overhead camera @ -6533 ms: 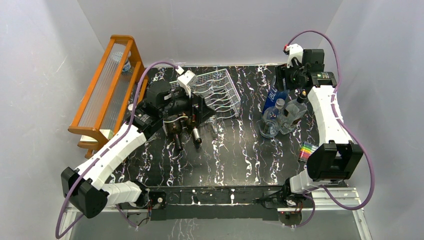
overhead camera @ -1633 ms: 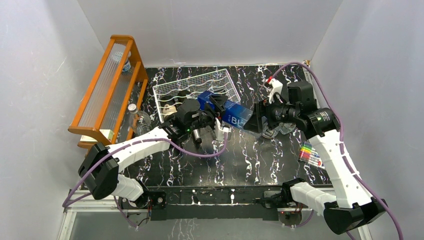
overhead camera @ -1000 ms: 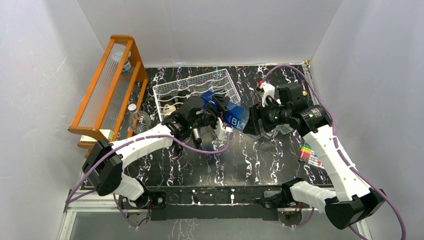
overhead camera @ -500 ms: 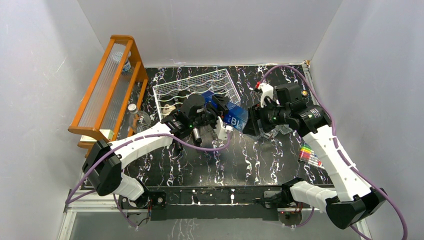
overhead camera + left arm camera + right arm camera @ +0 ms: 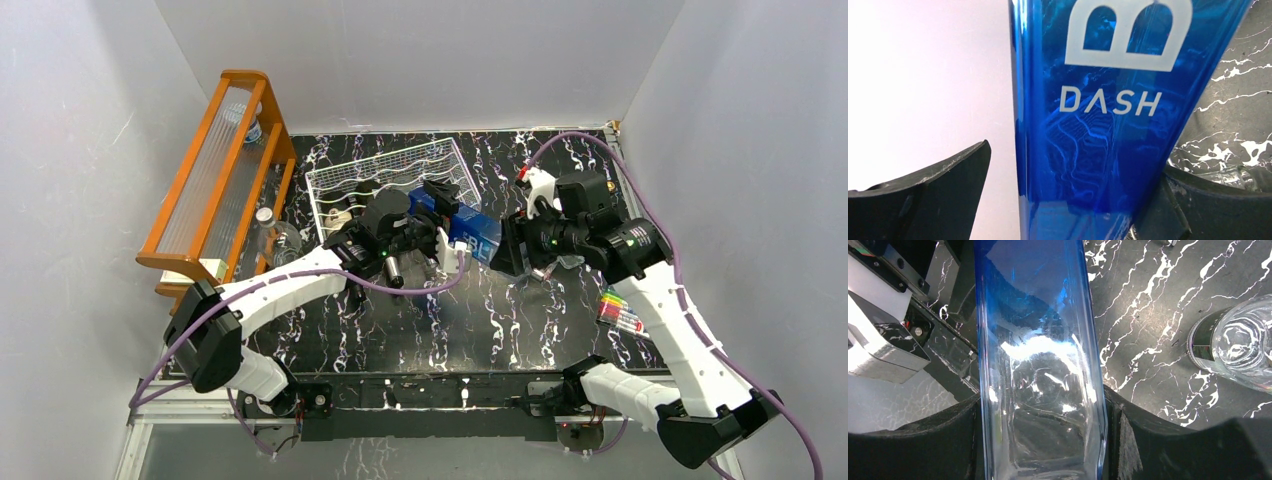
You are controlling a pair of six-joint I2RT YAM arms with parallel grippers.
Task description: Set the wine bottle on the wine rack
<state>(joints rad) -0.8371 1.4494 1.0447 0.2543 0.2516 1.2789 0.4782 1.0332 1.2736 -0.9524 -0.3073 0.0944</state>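
Where the right gripper [image 5: 1043,405] closes: both black fingers [image 5: 923,440] press against opposite sides of the wine bottle [image 5: 1038,340], with no gap on either side.
Left gripper [image 5: 1075,165]: jaws spread. One finger [image 5: 938,195] stands clear of the blue glass with pale background showing between them. The other sits at the bottle's far edge, and I cannot tell whether it touches.
Wine bottle: blue and flat-sided, with white "DASH" lettering. It lies roughly level between the two grippers, at the near right corner of the wine rack [image 5: 365,180].
Held above the wires, not resting on them.
Wine rack: white wire with wavy cross wires, at the back of the black marbled table [image 5: 450,320], just right of the orange wooden shelf [image 5: 215,160].
Nearby: a clear glass bottle [image 5: 1238,355] on the table beside the right gripper, a dark bottle [image 5: 395,268] by the left wrist, and coloured markers [image 5: 618,310] near the right edge.
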